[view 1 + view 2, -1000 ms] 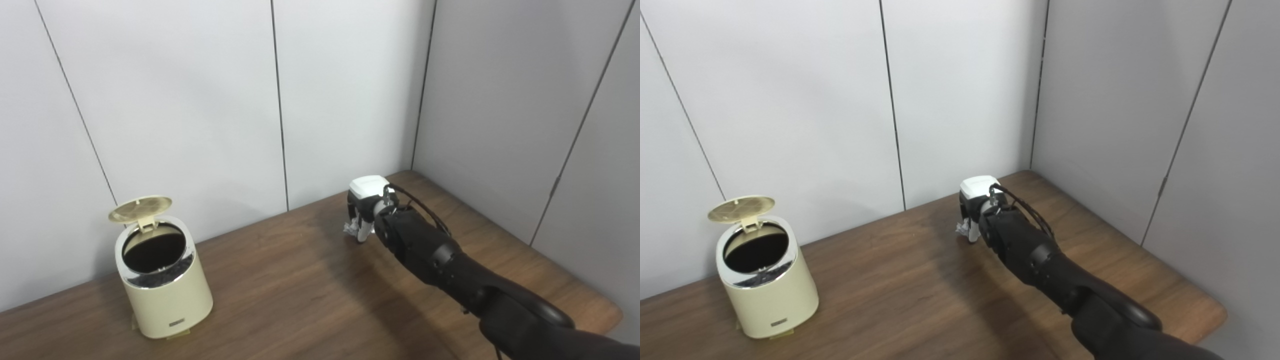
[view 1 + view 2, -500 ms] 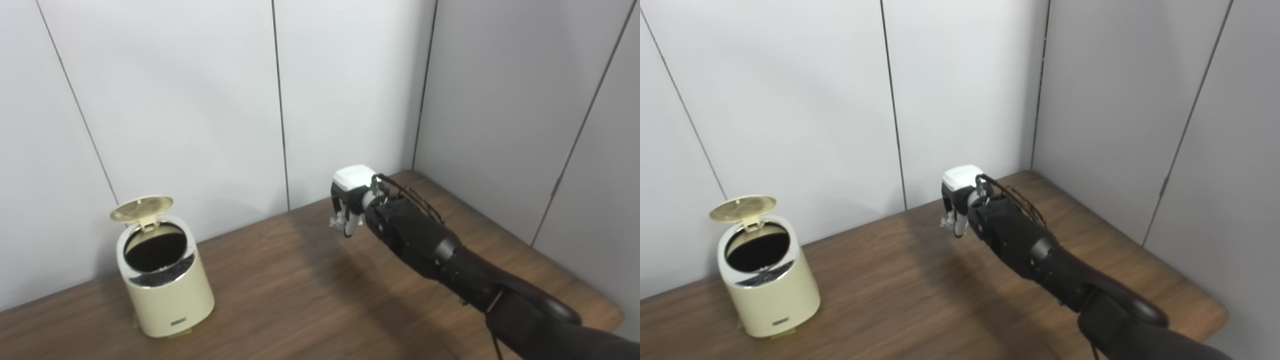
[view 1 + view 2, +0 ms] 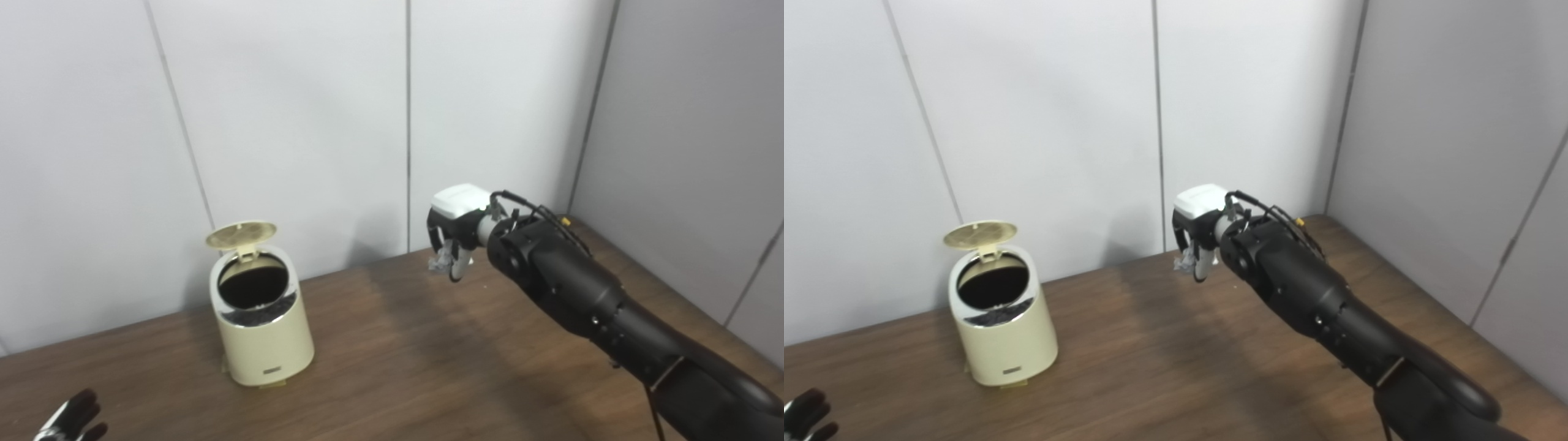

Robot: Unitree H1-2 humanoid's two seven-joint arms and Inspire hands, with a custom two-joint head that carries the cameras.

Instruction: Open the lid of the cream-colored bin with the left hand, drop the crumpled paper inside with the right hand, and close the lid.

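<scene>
Right hand [image 3: 454, 236] above counter [image 3: 429, 367], fingers closed around crumpled paper [image 3: 440, 263], paper protruding beneath palm, well right of cream-colored bin [image 3: 262, 324]. Bin lid [image 3: 240, 234] open, tilted back. Small dark label [image 3: 272, 370] on bin base, unreadable. Left hand [image 3: 68, 420] at lower-left corner, grip state indeterminate. Versus 0.5 s earlier: camera panned left; right hand and paper higher.
</scene>
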